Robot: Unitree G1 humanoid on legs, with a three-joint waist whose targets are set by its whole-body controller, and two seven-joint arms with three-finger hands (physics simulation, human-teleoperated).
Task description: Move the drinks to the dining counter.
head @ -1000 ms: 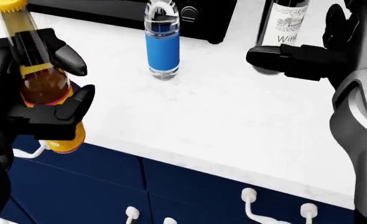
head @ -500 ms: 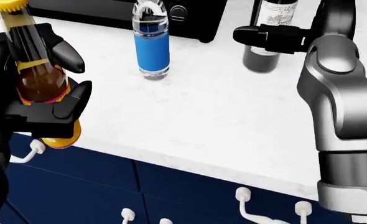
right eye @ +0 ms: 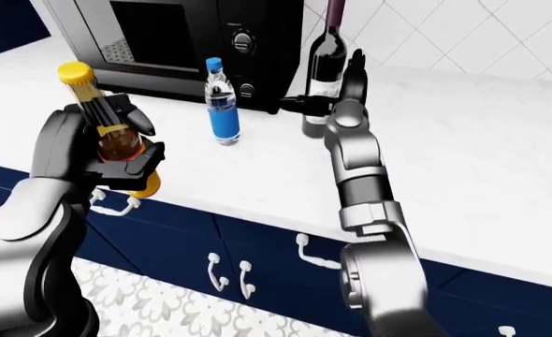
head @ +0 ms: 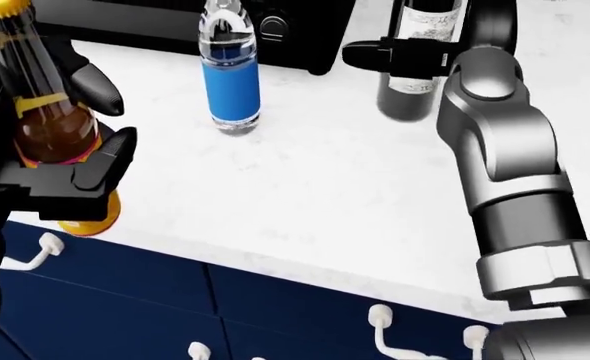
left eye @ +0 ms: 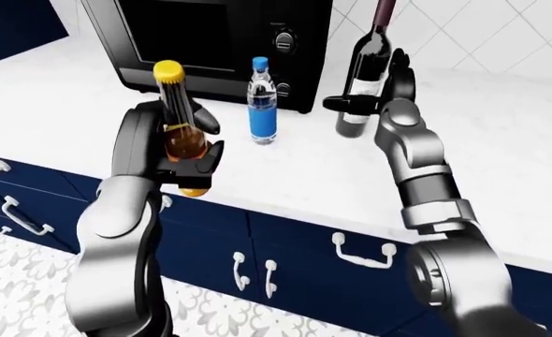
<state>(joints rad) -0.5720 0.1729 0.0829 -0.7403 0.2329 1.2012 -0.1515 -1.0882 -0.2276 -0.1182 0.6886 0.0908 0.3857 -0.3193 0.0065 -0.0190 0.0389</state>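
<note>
My left hand [head: 85, 124] is shut on an amber beer bottle [head: 45, 112] with a yellow cap, held upright over the counter's near edge at the left of the head view. A water bottle [head: 230, 75] with a blue label stands on the white counter [head: 325, 195] near the top. To its right stands a dark wine bottle [left eye: 365, 60]. My right hand [head: 405, 56] is at the wine bottle: one black finger [head: 375, 54] lies across its front and the rest of the hand is at its right side. The wine bottle's base rests on the counter.
A black microwave [left eye: 210, 42] stands behind the water bottle, close to the wine bottle's left side. Navy cabinet fronts [left eye: 294, 232] with white handles run below the counter. A white tiled wall [right eye: 463, 35] rises behind, and patterned floor [left eye: 14, 281] shows at the lower left.
My right arm swung in from the right, and its finger now crosses the wine bottle's front. The view has shifted slightly. The left hand still holds the beer bottle.
</note>
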